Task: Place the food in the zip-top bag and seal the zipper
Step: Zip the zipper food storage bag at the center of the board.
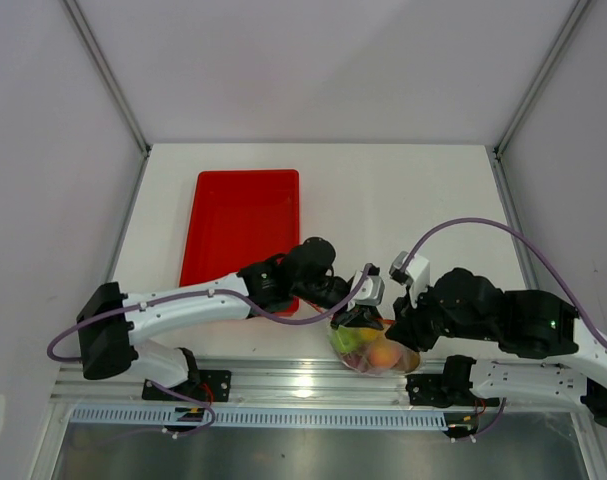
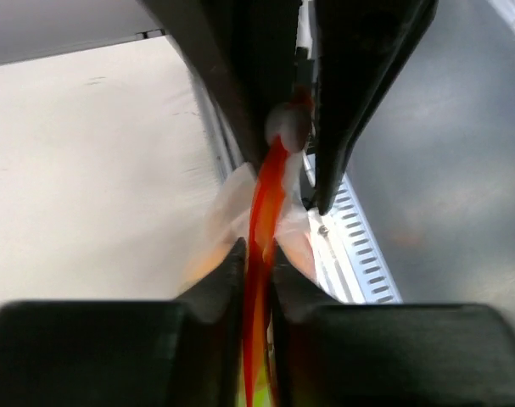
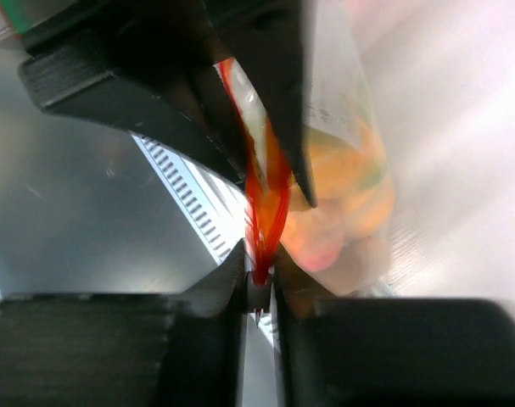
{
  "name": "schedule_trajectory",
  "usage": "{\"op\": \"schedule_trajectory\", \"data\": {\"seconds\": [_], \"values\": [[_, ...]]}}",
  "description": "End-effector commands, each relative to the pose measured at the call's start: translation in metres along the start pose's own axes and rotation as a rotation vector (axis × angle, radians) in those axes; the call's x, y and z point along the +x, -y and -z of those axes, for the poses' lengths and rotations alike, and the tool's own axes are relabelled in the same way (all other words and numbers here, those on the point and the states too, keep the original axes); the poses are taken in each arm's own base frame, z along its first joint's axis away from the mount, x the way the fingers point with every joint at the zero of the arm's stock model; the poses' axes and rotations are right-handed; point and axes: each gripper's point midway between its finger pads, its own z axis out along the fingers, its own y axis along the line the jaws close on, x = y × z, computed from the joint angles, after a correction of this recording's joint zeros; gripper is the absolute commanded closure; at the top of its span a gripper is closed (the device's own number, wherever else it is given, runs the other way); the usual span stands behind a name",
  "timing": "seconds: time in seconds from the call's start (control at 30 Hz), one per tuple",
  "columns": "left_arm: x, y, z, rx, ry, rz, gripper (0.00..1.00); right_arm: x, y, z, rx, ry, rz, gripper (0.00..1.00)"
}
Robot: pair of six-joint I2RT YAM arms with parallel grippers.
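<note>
The clear zip-top bag [image 1: 374, 352] hangs at the table's near edge, between the two arms. Inside it the food [image 1: 383, 354] shows as green, orange and pink fruit, seen blurred in the right wrist view as the food [image 3: 346, 191]. My left gripper [image 1: 357, 318] is shut on the orange-red zipper [image 2: 267, 199], which runs up between its fingertips. My right gripper [image 1: 399, 322] is slightly open around the zipper [image 3: 270, 203] from the other side. In each wrist view the other gripper's fingers are around the same strip just beyond.
A red tray [image 1: 243, 225] lies on the white table behind the left arm. A metal rail [image 1: 283, 378] with a slotted cable duct [image 1: 243, 415] runs along the near edge under the bag. Walls close in on both sides.
</note>
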Motion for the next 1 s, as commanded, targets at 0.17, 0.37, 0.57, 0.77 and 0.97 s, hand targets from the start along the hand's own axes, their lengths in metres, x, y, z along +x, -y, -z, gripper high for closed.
{"op": "schedule_trajectory", "data": {"seconds": [0.17, 0.37, 0.57, 0.77, 0.97], "values": [[-0.008, -0.014, 0.023, -0.195, 0.041, 0.109, 0.99, -0.028, 0.011, 0.005, 0.067, 0.174, -0.103, 0.51], [-0.017, -0.002, 0.037, -0.211, 0.106, 0.185, 0.99, -0.027, 0.016, 0.0, 0.059, 0.263, -0.176, 0.5], [-0.022, 0.004, 0.051, -0.245, 0.138, 0.216, 0.99, -0.027, 0.015, -0.016, 0.044, 0.296, -0.198, 0.54], [-0.024, 0.009, 0.053, -0.235, 0.153, 0.227, 0.99, -0.038, 0.001, -0.025, -0.046, 0.365, -0.167, 0.59], [-0.02, 0.011, 0.053, -0.225, 0.145, 0.238, 0.99, -0.045, -0.004, -0.029, -0.071, 0.401, -0.145, 0.69]]}}
